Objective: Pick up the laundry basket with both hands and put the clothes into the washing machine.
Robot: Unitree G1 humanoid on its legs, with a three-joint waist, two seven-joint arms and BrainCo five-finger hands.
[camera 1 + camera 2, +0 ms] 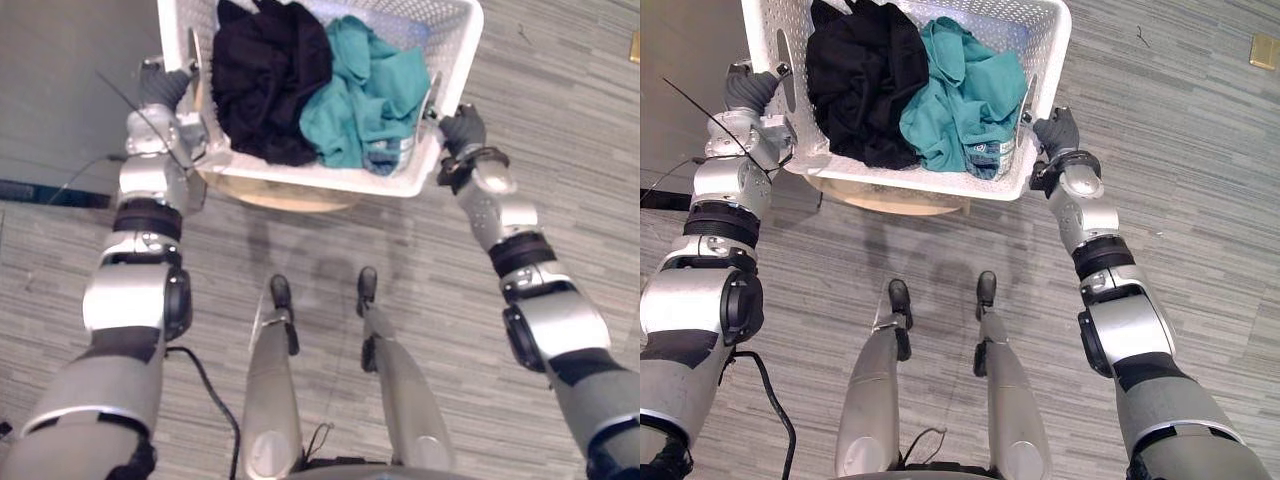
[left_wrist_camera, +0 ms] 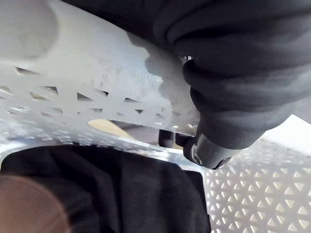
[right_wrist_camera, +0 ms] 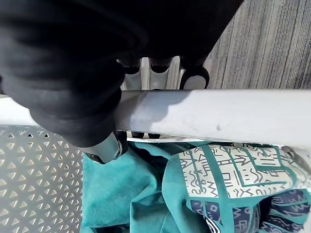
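The laundry basket (image 1: 330, 182), white and perforated, is held out in front of the robot with its long axis running from one hand to the other, so each hand has one short end and neither is nearer. Inside, a black garment (image 1: 265, 80) is piled at the left hand's end and a teal garment (image 1: 365, 100) at the right hand's end, with a patterned fabric (image 3: 233, 170) tucked just inside the rim by the right hand's thumb. The left hand (image 1: 165, 85) has its fingers (image 2: 167, 138) curled over the end rim, dark tips coming through the handle opening, the thumb on the inner side next to the black cloth. The right hand (image 1: 462, 130) is clamped the same way: fingers (image 3: 194, 76) wrapped round the rim bar from the outside and the thumb pressed inside against the teal cloth. From either set of fingers the load lies inward, toward the other hand. A round tan surface (image 1: 280, 195) sits directly under the basket; whether the base touches it I cannot tell. The grip looks settled, and I judge setting the basket down and letting go comes next, and it depends on both arms moving together to keep the long axis level and the clothes from sliding to one end.
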